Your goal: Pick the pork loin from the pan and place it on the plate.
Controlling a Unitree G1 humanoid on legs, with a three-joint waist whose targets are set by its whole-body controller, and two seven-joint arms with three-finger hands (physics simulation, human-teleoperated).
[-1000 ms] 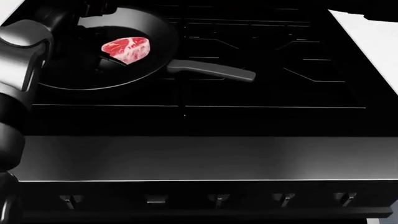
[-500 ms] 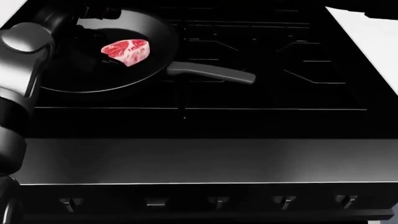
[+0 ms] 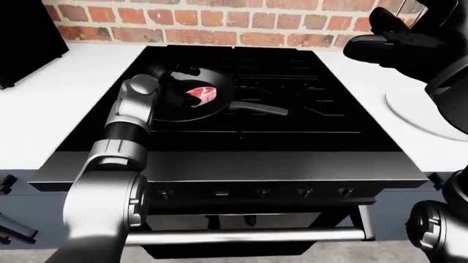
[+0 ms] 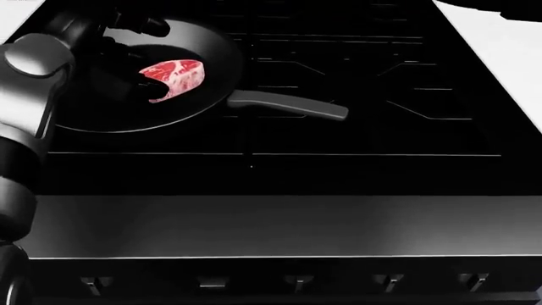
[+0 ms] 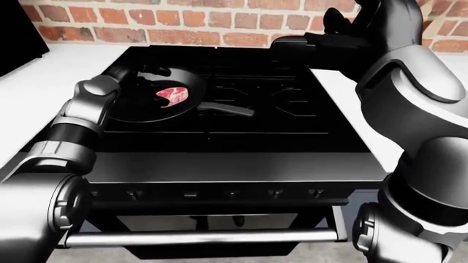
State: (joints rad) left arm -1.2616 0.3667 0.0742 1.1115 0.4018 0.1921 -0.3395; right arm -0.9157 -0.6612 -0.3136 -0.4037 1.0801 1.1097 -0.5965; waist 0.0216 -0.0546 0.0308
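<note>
Left hand (image 4: 127, 28) reaches into the pan (image 4: 93, 111) beside the pork loin (image 4: 173, 77); we cannot tell its finger state. Next we judge: close on the loin, lift.

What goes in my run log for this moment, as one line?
left hand: at pork loin, grip unclear | pork loin: in pan | right hand: raised | plate: bare

red brick wall (image 3: 219, 22) behind a white counter (image 3: 66, 104) and black stove (image 3: 241, 164)
</note>
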